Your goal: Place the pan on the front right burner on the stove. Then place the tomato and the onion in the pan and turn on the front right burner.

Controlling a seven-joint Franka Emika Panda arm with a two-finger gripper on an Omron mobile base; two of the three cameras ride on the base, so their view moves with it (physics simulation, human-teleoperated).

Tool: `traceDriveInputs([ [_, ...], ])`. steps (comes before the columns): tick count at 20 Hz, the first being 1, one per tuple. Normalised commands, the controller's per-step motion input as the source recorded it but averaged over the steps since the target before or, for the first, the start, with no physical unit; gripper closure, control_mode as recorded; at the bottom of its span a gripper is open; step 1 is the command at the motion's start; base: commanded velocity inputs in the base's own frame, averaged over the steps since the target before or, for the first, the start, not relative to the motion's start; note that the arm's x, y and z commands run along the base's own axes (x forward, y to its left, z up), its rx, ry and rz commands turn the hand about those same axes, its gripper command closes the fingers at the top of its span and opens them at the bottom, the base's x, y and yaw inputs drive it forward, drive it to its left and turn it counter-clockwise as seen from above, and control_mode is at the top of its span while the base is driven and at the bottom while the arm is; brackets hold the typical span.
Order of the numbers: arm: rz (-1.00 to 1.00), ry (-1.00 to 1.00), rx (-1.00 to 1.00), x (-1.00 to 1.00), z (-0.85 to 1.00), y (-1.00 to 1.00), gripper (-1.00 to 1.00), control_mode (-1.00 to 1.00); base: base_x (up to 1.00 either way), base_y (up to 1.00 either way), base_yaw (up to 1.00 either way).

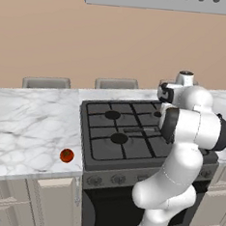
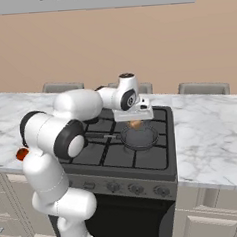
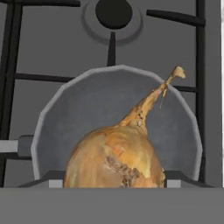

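Observation:
My gripper (image 2: 134, 120) hangs just above the pan (image 2: 150, 136) and is shut on the onion (image 2: 136, 124). In the hand view the golden-tan onion (image 3: 116, 157) fills the lower middle, stalk tip pointing up and right, and the fingertips show on either side of it. Below it lies the round dark grey pan (image 3: 83, 109), whose handle (image 2: 97, 136) points left. The pan sits on the stove (image 2: 118, 158) at its front right, covering the front right burner. The red-orange tomato (image 1: 66, 155) rests on the marble counter left of the stove, and its edge peeks out behind my arm as the tomato (image 2: 21, 154).
Another black burner cap (image 3: 113, 12) lies beyond the pan. The row of knobs (image 2: 130, 189) runs along the stove's grey front panel. Marble counter (image 1: 26, 127) extends on both sides, and a range hood (image 1: 163, 0) hangs overhead.

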Motion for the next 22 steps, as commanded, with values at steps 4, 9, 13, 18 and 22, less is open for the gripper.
traceDriveInputs([
  [4, 0.00, 0.00, 0.00, -0.05, -0.33, -0.06, 1.00, -1.00, 0.00, 0.00, 0.00],
  [9, 0.00, 0.02, 0.00, 0.00, -0.25, -0.10, 1.00, -1.00, 0.00, 0.00, 0.00],
  [13, 0.00, 0.03, 0.00, 0.00, -0.16, -0.14, 1.00, -1.00, 0.00, 0.00, 0.00],
  [18, 0.00, 0.04, 0.00, 0.00, -0.11, -0.12, 1.00, -1.00, 0.00, 0.00, 0.00],
  [22, 0.00, 0.06, 0.01, 0.00, -0.17, -0.11, 1.00, -1.00, 0.00, 0.00, 0.00],
])
